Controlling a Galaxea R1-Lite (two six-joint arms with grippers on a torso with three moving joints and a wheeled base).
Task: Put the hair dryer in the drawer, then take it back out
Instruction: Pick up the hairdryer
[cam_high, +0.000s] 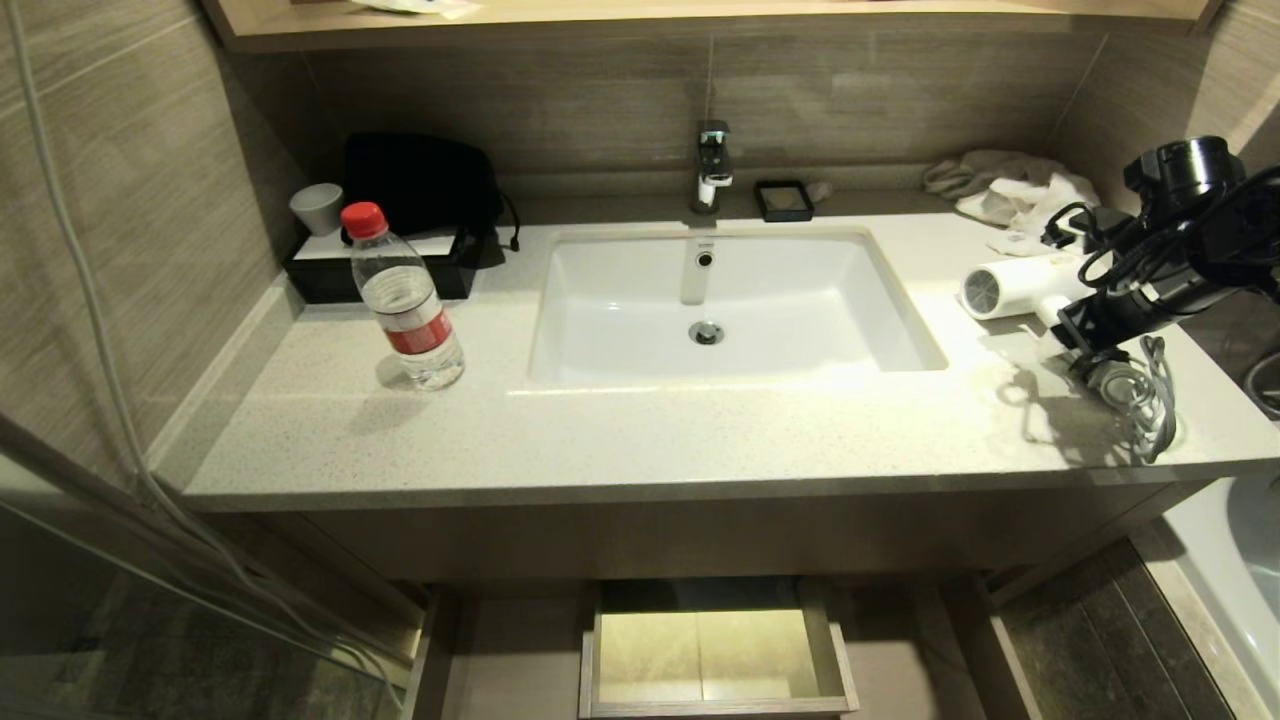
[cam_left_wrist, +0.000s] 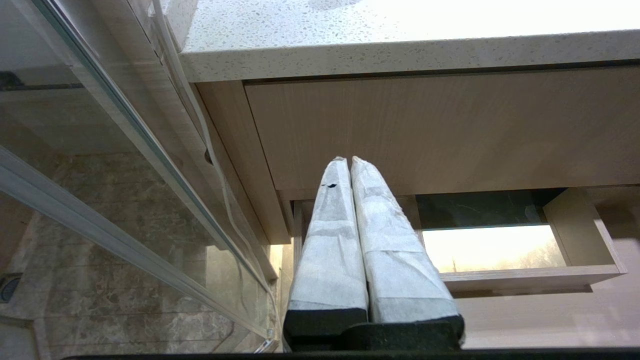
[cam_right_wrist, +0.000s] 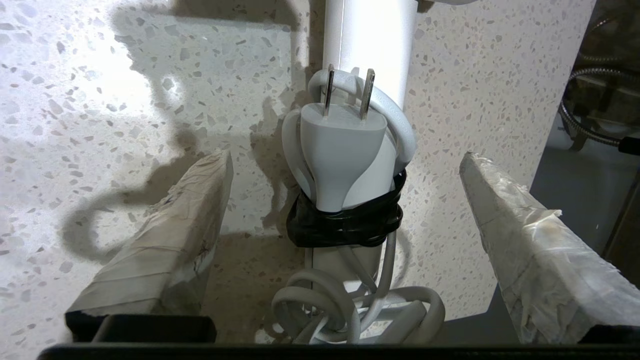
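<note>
Lying at three o'clock of the sink (cam_high: 735, 300), the hair dryer (cam_high: 1020, 285) points its grille toward nine. The right gripper (cam_right_wrist: 345, 200) straddles its handle, fingers spread and grasping nothing. The left gripper (cam_left_wrist: 348, 162), pressed together, hangs far off by the drawer (cam_left_wrist: 530, 277).

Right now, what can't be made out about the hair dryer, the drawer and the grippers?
- Head view: the right gripper is lost in its own arm's dark bulk, which also covers the hair dryer handle.
- Head view: the drawer front is cut by the bottom edge.
- Left wrist view: the left gripper blocks part of the drawer.
</note>
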